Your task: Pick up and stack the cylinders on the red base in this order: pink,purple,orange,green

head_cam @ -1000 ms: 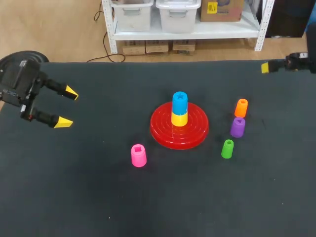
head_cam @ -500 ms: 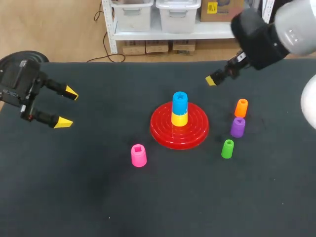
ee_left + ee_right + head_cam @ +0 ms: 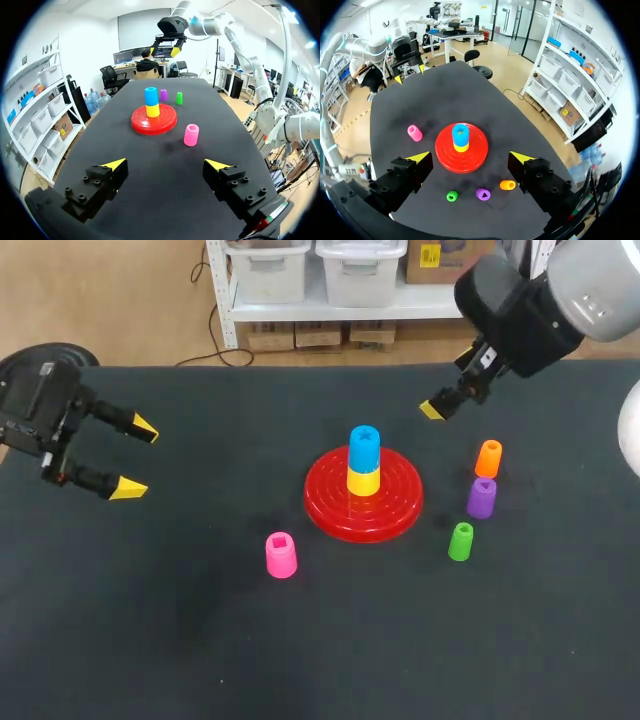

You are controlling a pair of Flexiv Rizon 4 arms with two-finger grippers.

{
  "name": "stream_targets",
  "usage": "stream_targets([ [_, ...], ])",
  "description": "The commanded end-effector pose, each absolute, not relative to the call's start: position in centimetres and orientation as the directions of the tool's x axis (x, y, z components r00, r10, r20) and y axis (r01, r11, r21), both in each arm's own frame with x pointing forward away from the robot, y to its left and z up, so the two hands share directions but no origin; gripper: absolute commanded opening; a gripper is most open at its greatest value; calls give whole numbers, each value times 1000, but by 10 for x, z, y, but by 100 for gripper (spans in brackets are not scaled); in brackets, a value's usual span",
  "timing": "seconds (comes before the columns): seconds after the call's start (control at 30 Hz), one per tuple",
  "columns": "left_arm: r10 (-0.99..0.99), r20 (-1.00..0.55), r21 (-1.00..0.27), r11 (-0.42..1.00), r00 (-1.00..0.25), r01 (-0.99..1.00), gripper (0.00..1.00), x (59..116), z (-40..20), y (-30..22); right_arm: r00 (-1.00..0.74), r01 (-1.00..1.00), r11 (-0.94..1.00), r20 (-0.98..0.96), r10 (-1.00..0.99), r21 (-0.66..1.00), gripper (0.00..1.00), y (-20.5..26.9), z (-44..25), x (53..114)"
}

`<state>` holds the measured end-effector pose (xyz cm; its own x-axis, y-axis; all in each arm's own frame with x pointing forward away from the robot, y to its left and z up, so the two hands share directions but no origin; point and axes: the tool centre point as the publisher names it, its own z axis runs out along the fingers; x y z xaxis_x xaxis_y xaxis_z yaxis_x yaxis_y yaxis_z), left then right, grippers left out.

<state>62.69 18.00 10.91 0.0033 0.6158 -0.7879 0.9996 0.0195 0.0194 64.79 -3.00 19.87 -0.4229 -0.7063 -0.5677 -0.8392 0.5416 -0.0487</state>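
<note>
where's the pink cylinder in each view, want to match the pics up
Head view: pink cylinder on the table, at the view's lower left of the red base, apart from it.
Left wrist view: pink cylinder ahead of the left hand, nearer than the red base.
Right wrist view: pink cylinder beside the red base, opposite the orange cylinder.
Shared landmark: the red base.

Well ahead of the fingers (image 3: 114,164) of the left gripper (image 3: 167,164), across the matte black table (image 3: 165,200), a blue plastic cylinder (image 3: 151,95) stands atop a yellow plastic cylinder (image 3: 152,110).
</note>
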Motion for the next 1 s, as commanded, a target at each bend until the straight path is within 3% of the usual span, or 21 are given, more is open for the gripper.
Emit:
stream_targets([
  [0.03, 614, -789, 24, 21, 6, 999, 100, 626, 108, 180, -343, -898, 436, -516, -785, -66, 100, 14, 195, 646],
  [0.23, 614, -789, 24, 21, 6, 999, 100, 626, 108, 180, -150, -973, 208, -406, -902, -103, 100, 70, 188, 620],
  [0.47, 614, -789, 24, 21, 6, 999, 100, 626, 108, 180, -39, -999, 37, -356, -934, 12, 100, 98, 167, 600],
  [0.53, 614, -789, 24, 21, 6, 999, 100, 626, 108, 180, -104, -994, 103, -398, -911, 25, 100, 80, 175, 608],
  [0.9, 614, -789, 24, 21, 6, 999, 100, 626, 108, 180, -104, -994, 103, -398, -911, 25, 100, 80, 175, 608],
  [1.0, 614, -789, 24, 21, 6, 999, 100, 626, 108, 180, -55, -998, 58, -310, -949, -1, 100, 106, 168, 607],
])
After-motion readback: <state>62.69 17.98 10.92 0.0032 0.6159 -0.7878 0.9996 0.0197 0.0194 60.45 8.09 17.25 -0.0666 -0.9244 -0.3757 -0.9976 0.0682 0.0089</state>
